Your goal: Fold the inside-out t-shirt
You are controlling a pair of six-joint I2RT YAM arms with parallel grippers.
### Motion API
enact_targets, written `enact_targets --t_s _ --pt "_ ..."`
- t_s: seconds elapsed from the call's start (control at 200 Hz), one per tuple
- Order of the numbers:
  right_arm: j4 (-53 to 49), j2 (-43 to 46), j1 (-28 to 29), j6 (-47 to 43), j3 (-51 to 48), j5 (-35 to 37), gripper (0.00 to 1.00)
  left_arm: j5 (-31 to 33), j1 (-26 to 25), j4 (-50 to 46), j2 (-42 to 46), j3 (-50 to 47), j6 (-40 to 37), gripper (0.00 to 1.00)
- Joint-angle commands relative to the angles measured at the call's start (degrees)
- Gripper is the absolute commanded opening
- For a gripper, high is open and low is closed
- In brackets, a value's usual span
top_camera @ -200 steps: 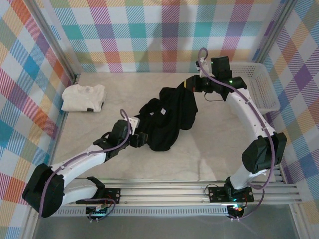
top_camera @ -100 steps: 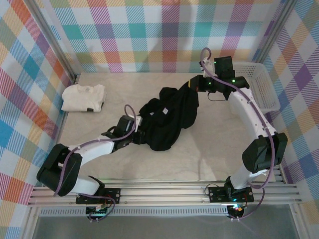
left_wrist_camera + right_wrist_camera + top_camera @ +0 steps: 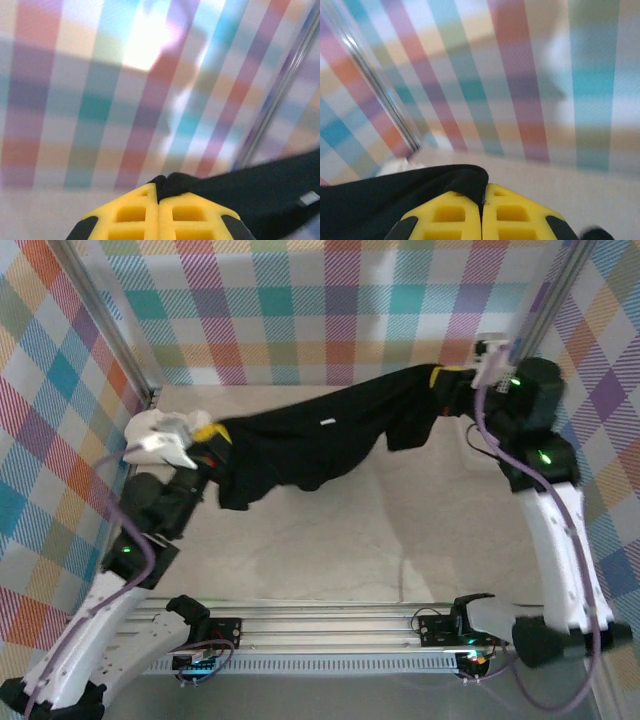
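Observation:
The inside-out t-shirt (image 3: 320,440) is black and hangs stretched in the air across the table, sagging in the middle. My left gripper (image 3: 208,432) is shut on its left end, high near the left wall. My right gripper (image 3: 440,377) is shut on its right end, near the back right. In the left wrist view the yellow fingers (image 3: 131,215) pinch a black fold (image 3: 260,190). The right wrist view has black cloth (image 3: 395,192) clamped between yellow fingers (image 3: 512,212).
A folded white t-shirt (image 3: 160,432) lies at the back left, partly behind my left gripper. A white basket (image 3: 505,380) stands at the back right behind the right arm. The pale tabletop (image 3: 380,530) stretches under the hanging shirt, with checked walls around it.
The left gripper closed on the shirt's shoulder. Both arms then rose and drew apart, lifting the crumpled shirt off the table and stretching it out.

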State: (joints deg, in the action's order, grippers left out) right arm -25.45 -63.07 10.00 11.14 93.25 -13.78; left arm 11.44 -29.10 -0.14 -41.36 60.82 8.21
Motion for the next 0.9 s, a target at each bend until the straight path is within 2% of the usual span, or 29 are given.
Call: enact_targets --t_s 0.0,0.18,0.3,0.375,0.465,0.52,0.57,0.72,0.82,0.895 --pt "3.37 2.46 0.12 -2.58 4.0 2.09 0.0 2.09 0.31 -8.19 -2.7 10.59 -6.13 0.0" --pt "1.29 8.76 0.13 -3.16 8.53 1.35 0.0 -1.67 0.3 -13.9 -3.46 23.99 -8.83 0.0" --pt "0.84 11.76 0.14 -2.56 10.77 0.32 0.0 -1.02 0.35 -19.79 -5.61 31.99 -11.26 0.0" --pt "-0.09 11.37 0.11 -2.35 12.28 -0.48 0.0 1.74 0.3 -23.67 -9.34 36.19 -13.01 0.0" --pt "-0.69 9.24 0.11 -3.65 12.96 0.68 0.0 8.56 0.41 -24.27 -14.27 38.08 -16.49 0.0" --pt "-0.54 7.05 0.13 -5.24 12.84 2.19 0.0 12.41 0.77 -23.41 -17.44 38.77 -18.81 0.0" --pt "-0.11 4.53 0.11 -7.09 12.45 4.17 0.0 12.97 2.87 -23.53 -21.03 39.89 -19.36 0.0" --pt "4.31 -6.35 0.16 -12.56 10.78 10.55 0.0 4.17 12.32 -22.86 -32.64 41.22 -14.59 0.0" --pt "9.67 -16.82 0.11 -14.96 9.48 13.37 0.0 1.81 15.57 -19.63 -43.07 40.88 -13.03 0.0" --pt "14.31 -27.8 0.11 -15.54 10.82 14.41 0.0 0.57 17.27 -16.89 -52.99 42.52 -11.45 0.0"
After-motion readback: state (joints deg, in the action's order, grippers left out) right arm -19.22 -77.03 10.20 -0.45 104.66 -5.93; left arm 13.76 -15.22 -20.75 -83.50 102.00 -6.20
